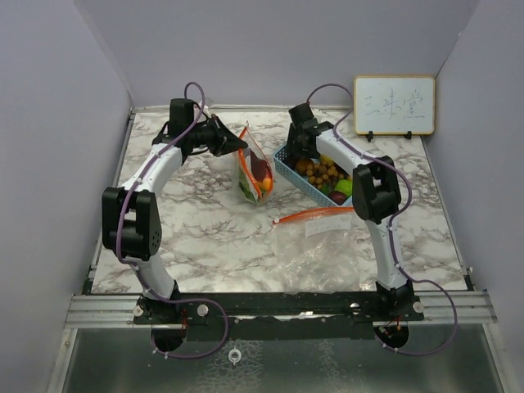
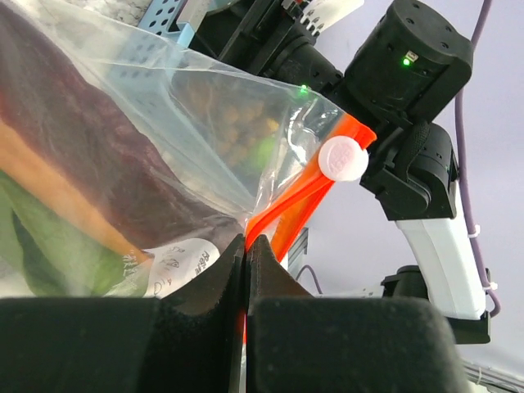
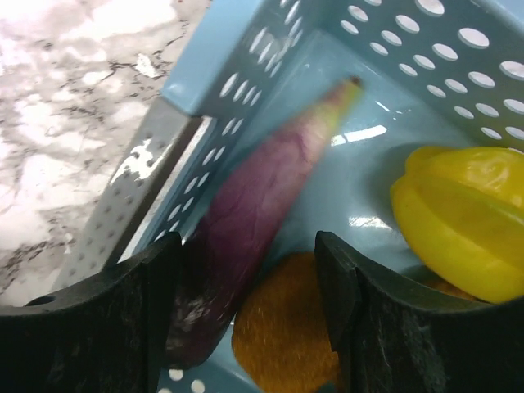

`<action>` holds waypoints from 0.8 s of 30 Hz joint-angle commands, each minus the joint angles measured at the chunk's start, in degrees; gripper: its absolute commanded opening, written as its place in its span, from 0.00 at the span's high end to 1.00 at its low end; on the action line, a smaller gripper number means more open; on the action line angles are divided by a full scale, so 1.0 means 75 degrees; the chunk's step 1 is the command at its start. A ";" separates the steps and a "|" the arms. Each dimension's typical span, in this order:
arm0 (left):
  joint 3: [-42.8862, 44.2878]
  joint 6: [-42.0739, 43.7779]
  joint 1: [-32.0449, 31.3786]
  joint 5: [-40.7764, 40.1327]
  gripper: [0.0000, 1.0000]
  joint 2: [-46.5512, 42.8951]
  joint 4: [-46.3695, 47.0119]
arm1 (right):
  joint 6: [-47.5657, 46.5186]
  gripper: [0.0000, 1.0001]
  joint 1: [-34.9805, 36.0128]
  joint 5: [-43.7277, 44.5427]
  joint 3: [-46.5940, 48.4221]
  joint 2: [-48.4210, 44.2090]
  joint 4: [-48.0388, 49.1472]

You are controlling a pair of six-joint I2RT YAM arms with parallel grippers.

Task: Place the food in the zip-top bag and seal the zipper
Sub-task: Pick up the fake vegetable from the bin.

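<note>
My left gripper (image 1: pixel 235 146) (image 2: pixel 246 242) is shut on the orange zipper edge (image 2: pixel 304 195) of a clear zip-top bag (image 1: pixel 254 170) and holds it upright at the table's back middle. A white slider (image 2: pixel 344 158) sits on the zipper. Dark purple (image 2: pixel 90 139), orange and green leafy food (image 2: pixel 45 246) lie inside the bag. My right gripper (image 1: pixel 300 152) (image 3: pixel 246 247) is open, low inside the blue mesh basket (image 3: pixel 246 57). A long purple vegetable (image 3: pixel 254 205) and an orange fruit (image 3: pixel 282 327) lie between its fingers, a yellow fruit (image 3: pixel 458 221) to the right. A brown grape bunch (image 1: pixel 323 173) shows in the basket.
A second clear zip-top bag (image 1: pixel 321 233) with an orange zipper lies flat on the marble table (image 1: pixel 213 237), in front of the basket (image 1: pixel 309 187). A small whiteboard (image 1: pixel 394 105) stands at the back right. Grey walls close in the sides and back.
</note>
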 commanded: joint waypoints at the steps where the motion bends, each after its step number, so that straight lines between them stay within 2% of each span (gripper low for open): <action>1: 0.0269 0.0223 0.0051 0.0286 1.00 0.0162 0.0020 | 0.0083 0.35 -0.0091 -0.0090 -0.0001 0.0393 0.0226; 4: 0.0269 0.0207 0.0063 0.0307 1.00 0.0197 0.0023 | 0.0072 0.40 -0.0103 -0.0141 -0.0058 0.0596 0.0323; 5: 0.0259 0.0202 0.0080 0.0311 1.00 0.0198 0.0022 | 0.0073 0.47 -0.0098 -0.0141 -0.0062 0.0619 0.0299; 8: 0.0257 0.0179 0.0109 0.0296 1.00 0.0195 0.0029 | 0.0036 0.79 -0.0100 -0.0008 -0.0125 0.0419 0.0202; 9: 0.0268 0.0177 0.0116 0.0289 1.00 0.0198 0.0036 | -0.0019 0.82 -0.0100 0.0091 -0.0211 0.0256 0.0273; 13: 0.0281 0.0174 0.0122 0.0282 1.00 0.0210 0.0006 | -0.0405 0.85 -0.0101 0.0285 -0.0826 -0.0691 0.0883; 17: 0.0192 0.0148 0.0145 0.0171 1.00 0.0175 -0.0142 | -0.0630 0.90 -0.0100 -0.0025 -0.1671 -0.1826 0.1597; 24: 0.0153 0.0137 0.0145 0.0164 1.00 0.0209 -0.0269 | -0.1138 0.92 -0.0089 -0.1994 -0.3497 -0.4037 0.3518</action>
